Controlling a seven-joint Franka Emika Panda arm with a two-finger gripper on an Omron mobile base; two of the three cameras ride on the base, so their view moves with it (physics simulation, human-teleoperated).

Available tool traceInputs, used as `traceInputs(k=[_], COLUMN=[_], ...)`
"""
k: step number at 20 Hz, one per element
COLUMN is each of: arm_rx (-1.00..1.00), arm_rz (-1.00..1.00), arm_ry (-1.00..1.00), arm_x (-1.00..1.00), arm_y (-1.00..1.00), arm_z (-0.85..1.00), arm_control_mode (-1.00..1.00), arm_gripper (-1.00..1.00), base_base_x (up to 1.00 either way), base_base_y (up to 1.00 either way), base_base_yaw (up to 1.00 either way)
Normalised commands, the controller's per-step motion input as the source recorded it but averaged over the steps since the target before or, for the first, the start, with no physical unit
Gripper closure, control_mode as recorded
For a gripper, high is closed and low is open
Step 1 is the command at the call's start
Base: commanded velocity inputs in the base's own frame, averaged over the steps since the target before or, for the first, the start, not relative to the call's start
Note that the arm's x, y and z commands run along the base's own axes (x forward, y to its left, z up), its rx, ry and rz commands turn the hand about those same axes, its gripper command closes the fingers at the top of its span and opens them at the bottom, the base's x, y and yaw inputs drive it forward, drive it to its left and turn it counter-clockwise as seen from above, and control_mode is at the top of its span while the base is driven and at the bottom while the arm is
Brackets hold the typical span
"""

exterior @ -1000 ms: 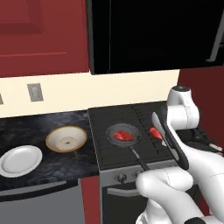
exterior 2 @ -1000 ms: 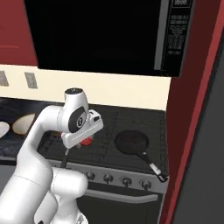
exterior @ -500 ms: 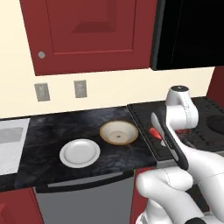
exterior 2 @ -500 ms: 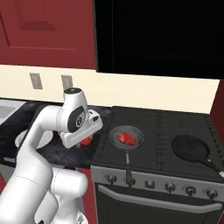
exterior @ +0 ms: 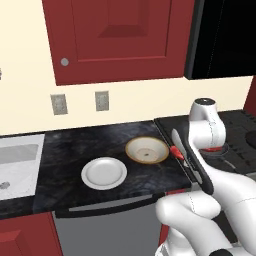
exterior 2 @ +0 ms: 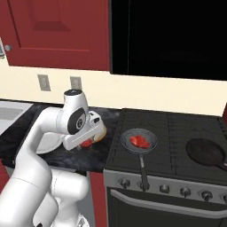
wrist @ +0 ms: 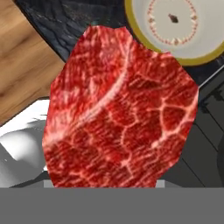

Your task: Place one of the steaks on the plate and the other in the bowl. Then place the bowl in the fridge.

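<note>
Driven left, base now faces bowl [exterior: 146, 150], plate [exterior: 104, 173], sink [exterior: 17, 160].

Plate [exterior: 104, 173] left of bowl [exterior: 146, 150], on counter [exterior: 70, 150]

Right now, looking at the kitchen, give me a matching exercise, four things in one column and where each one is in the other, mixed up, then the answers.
Things:
1. plate
2. bowl
3. steak in the hand
4. second steak

Places:
A. in the frying pan on the stove
B. held up off the counter, near the bowl
C. on the dark counter, nearer the sink
D. on the dark counter, beside the stove's edge

Pairs: 1-C, 2-D, 3-B, 4-A
</note>
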Motion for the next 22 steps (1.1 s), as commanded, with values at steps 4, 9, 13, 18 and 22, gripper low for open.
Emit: traceInputs(k=[4,9,13,18,22], arm_rx=[0.00,0.07,0.39,0.10,0.00], arm_rz=[0.00,0.00,-0.01,-0.04,-0.05], arm_ry=[-0.04,0.00,0.07,0.18,0.05], arm_x=[0.21,0.46,1.00,1.00,0.57], arm_y=[0.06,0.03,0.02,0.02,0.44], arm_z=[-0.01,-0.15,-0.02,-0.01,-0.13], arm_control_mode=[-1.00,-1.00,-1.00,-1.00,-1.00], arm_gripper=[1.00,1.00,1.00,1.00,1.00], base_base_x=[0.00,0.00,0.00,0.00,0.00], base_base_y=[0.00,0.00,0.00,0.00,0.00], base_base_yaw=[0.00,0.00,0.00,0.00,0.00])
